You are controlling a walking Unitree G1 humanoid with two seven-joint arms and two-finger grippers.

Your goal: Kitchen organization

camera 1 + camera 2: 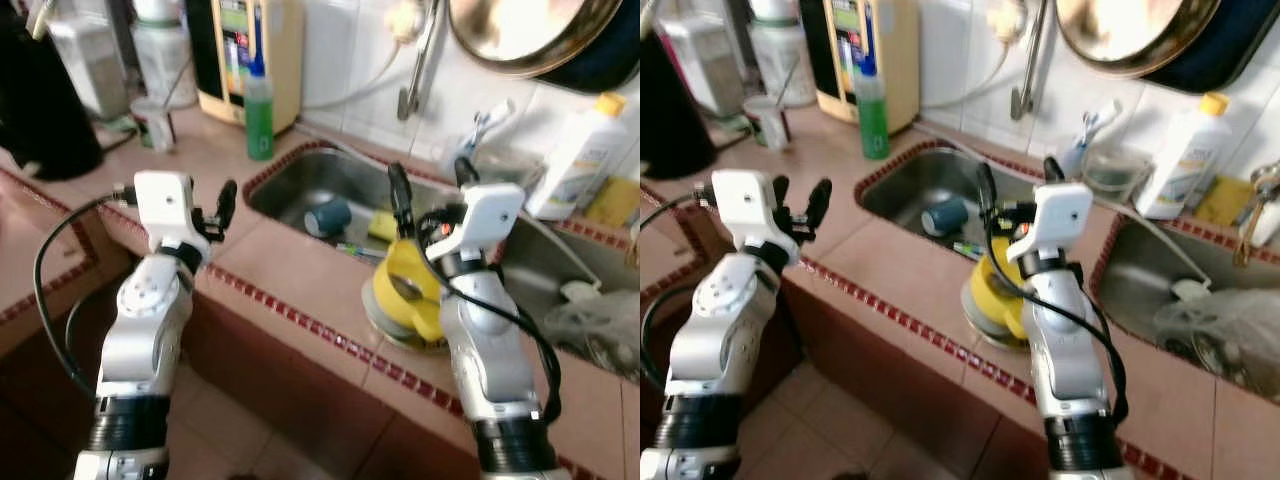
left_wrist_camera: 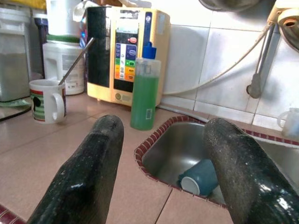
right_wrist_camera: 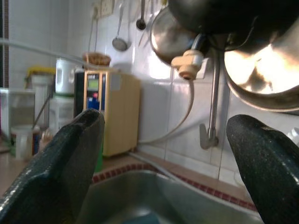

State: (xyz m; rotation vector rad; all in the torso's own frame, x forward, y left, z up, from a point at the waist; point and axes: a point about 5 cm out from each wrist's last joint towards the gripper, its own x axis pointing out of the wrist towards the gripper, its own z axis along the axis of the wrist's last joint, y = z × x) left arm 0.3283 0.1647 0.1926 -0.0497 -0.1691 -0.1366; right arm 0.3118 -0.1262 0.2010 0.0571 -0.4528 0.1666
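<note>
Left wrist view looks along two black fingers that stand well apart with nothing between them; the left gripper hovers over the front edge of the tiled counter, just short of the near left corner of the left sink basin. The right gripper is likewise spread wide and empty, its fingers raised above the front rim of that basin, with a stack of yellow dishes sitting on the counter edge directly beneath its wrist. The likely targets of the tidying lie in the basin: one blue cup on its side near the basin's middle and one yellow sponge beside it toward the right wall. I would judge the main risk to be the right forearm brushing the yellow stack as it dips toward the cup, since the stack sits close to the counter's front edge and could slide off. A tipped round cup may also roll away from closing fingers on the slick steel. Counted outward: one green soap bottle at the basin's back left corner, one striped mug with a spoon farther left, one yellow appliance against the wall, one white bottle behind the second basin, two basins in all.
</note>
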